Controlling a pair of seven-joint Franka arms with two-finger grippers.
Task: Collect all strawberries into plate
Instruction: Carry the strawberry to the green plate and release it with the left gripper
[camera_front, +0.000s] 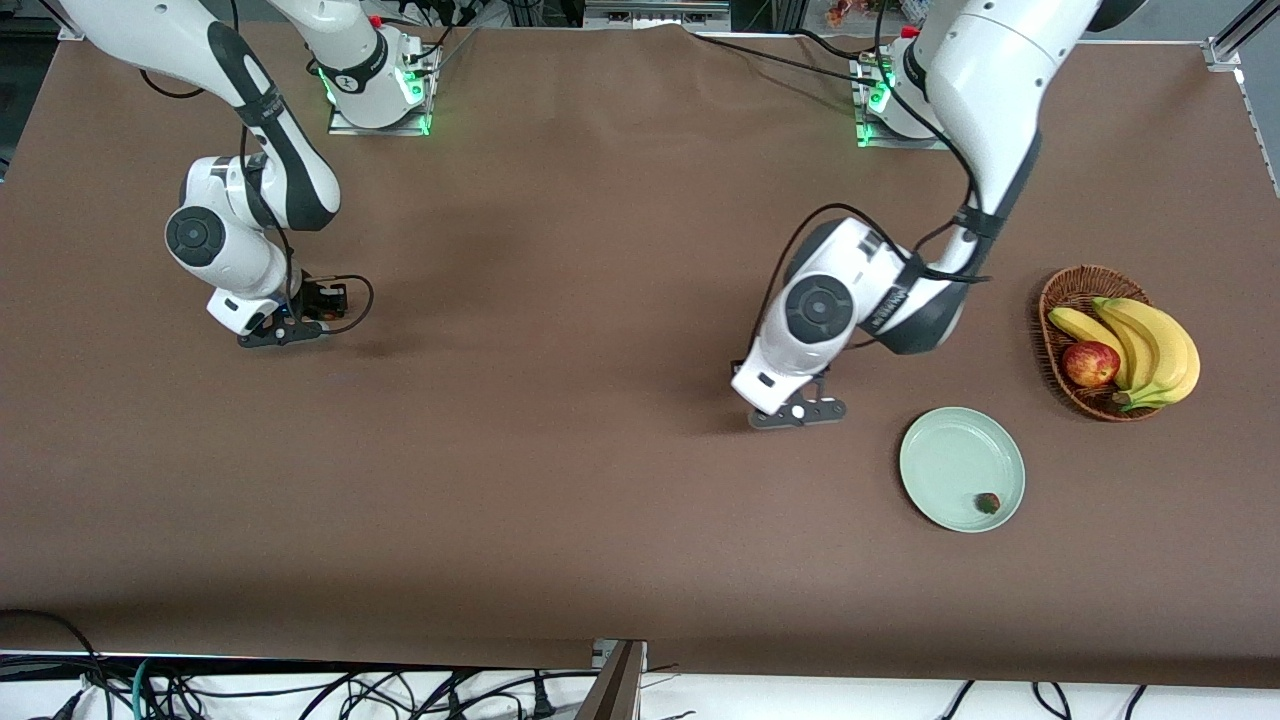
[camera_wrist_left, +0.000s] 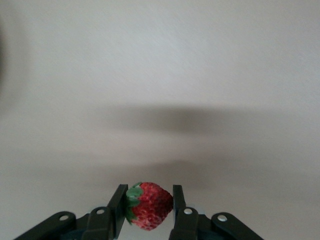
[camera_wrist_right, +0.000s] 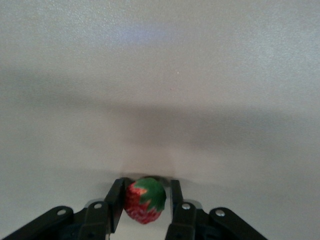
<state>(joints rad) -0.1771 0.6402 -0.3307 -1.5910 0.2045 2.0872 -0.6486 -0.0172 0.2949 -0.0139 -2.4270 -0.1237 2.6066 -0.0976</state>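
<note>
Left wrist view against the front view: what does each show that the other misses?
Only the left wrist view shows a strawberry clamped between the left pincer fingers. Only the front view shows the plate with one strawberry in it, the basket of bananas and an apple, and the right pincer low toward the right arm's end. Both show the left pincer over bare brown tabletop.

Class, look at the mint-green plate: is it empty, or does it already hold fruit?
Not empty. One strawberry lies in the plate, near the rim closest to the front camera. Nothing else is on it.
</note>
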